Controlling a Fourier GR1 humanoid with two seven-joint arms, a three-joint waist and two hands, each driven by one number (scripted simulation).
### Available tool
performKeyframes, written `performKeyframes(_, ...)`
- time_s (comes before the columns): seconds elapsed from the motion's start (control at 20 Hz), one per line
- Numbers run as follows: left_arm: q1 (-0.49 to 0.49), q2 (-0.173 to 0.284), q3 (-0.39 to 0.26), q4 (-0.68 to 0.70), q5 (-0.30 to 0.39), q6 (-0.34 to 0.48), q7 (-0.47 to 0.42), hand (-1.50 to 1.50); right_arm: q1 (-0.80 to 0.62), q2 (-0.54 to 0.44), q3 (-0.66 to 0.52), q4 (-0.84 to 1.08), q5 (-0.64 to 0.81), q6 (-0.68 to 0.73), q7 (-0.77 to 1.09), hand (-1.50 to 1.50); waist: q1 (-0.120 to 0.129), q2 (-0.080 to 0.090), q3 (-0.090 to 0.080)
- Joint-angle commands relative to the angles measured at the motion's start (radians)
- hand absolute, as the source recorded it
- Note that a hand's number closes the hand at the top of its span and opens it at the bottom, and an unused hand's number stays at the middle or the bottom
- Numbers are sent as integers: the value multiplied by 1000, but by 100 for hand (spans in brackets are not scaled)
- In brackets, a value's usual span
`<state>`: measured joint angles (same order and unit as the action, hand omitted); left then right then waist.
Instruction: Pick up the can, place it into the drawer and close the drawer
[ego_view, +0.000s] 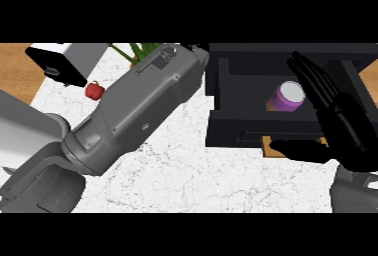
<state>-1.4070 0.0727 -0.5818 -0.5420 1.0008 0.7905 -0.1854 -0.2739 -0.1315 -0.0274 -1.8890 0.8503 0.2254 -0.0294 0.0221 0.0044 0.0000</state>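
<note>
Now my right hand (347, 125) hovers open, fingers straight, holding nothing, over the black drawer (244, 120); the purple can (286, 97) lies inside, just left of my fingers. My left hand is hidden.

Drawer (244, 125) stands open at the counter's (221, 180) right side, toward the far edge. Can (289, 97) lies inside it, near the middle of the compartment. Right hand (343, 127) hangs over the drawer's right part, just right of the can, fingers straight and pointing to the far edge, thumb (299, 149) stretched left over the drawer's front wall. Left forearm (136, 110) crosses the counter on a slant from the near-left corner toward the drawer's far-left corner (hand itself hidden). Pepper (94, 90) sits near the far-left corner, left of the forearm. Toaster-like box (63, 62) behind it. Plant (136, 50) at the far edge, left of the drawer.
</note>
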Motion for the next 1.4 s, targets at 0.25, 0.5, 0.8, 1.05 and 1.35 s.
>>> performKeyframes(0.25, 66, 80, -5, -103, -46, -2, 41, -150, -210, -36, 75, 458, 252, -176, -63, -150, 28, 1, 0)
performKeyframes(0.5, 126, 139, -18, -223, -71, 23, 117, -150, -303, 7, 68, 671, 314, -290, -48, -150, 29, -5, 0)
performKeyframes(0.8, 197, 190, -15, -304, -101, 41, 146, -150, -367, 20, 36, 958, 392, -504, -72, -150, 30, 0, 1)
performKeyframes(1.05, 186, 263, -12, -357, -125, 25, 201, -150, -491, -21, -25, 1176, 404, -609, -114, -150, 39, 6, 2)
performKeyframes(1.35, 224, 301, 9, -411, -139, 22, 221, -150, -579, -15, -79, 1330, 412, -753, -109, -150, 40, 13, 2)
